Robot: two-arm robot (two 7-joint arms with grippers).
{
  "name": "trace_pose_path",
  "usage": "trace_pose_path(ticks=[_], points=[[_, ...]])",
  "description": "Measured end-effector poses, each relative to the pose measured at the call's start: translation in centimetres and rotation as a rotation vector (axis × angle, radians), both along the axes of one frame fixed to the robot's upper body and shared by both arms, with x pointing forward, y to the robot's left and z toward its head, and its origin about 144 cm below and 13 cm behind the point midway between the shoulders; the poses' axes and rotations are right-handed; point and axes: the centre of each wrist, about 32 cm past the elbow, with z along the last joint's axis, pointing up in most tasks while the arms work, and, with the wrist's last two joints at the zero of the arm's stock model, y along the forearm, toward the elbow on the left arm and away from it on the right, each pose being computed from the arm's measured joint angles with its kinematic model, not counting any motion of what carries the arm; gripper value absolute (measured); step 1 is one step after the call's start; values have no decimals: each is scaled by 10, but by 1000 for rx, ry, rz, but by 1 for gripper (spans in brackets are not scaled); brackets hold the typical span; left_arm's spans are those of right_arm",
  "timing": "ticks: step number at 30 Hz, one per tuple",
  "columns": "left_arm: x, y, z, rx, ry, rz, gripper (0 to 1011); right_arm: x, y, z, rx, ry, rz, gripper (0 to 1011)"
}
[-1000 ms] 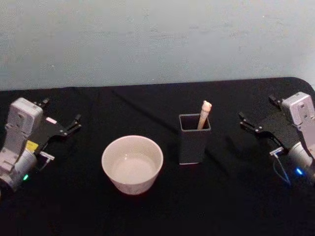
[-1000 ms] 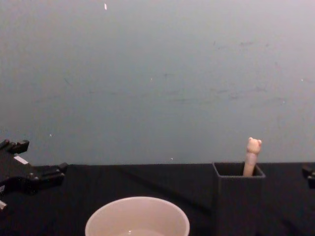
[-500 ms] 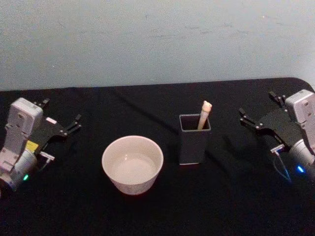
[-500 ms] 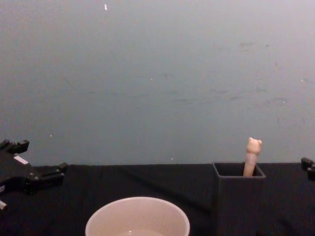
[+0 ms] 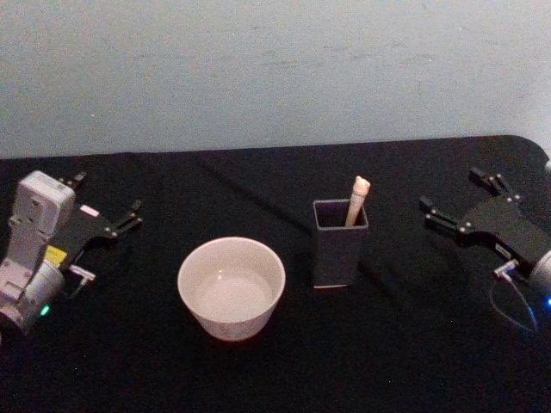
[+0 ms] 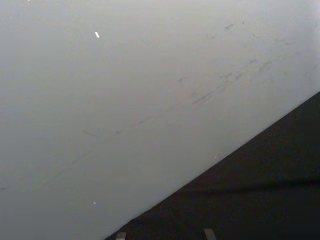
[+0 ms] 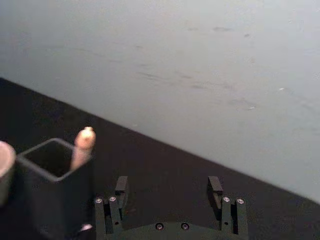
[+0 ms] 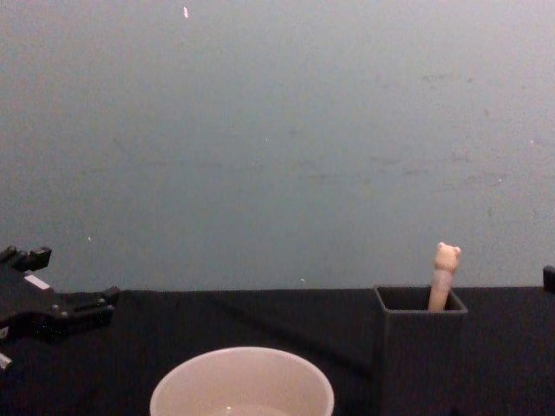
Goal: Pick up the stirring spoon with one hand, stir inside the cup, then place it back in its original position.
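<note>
Because the spoon (image 5: 355, 202) stands handle-up in the holder (image 5: 337, 254), your empty right gripper (image 5: 449, 191) gapes wide, likely to pinch it; the left gripper (image 5: 108, 196) idles open.

Spoon (image 5: 356, 194) in holder (image 5: 339, 251), right of cup (image 5: 227, 322)

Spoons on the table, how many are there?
1: the stirring spoon stands in the dark holder, right of the cup. The holder's inside is hidden, so more could be there.

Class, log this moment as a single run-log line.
phase: pre-grasp | spoon: standing in holder | cup: left of holder, apart | right claw: open, right of holder | left claw: open, parked at left
</note>
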Motion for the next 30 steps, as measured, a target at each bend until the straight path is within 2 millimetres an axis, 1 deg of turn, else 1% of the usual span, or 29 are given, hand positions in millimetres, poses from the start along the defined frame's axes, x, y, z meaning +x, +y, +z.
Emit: trace_pose_path(ticks=[6,15,20,30], points=[[0,0,0,0,0,0,1002,-10,-3,5,48,53,96,1002],[0,0,0,0,0,0,1001,-15,7,10,100,88,229,1002],[0,0,0,0,0,0,1001,-10,16,11,118,108,257,1003],[0,0,0,0,0,0,1001,14,33,12,155,159,256,1003]])
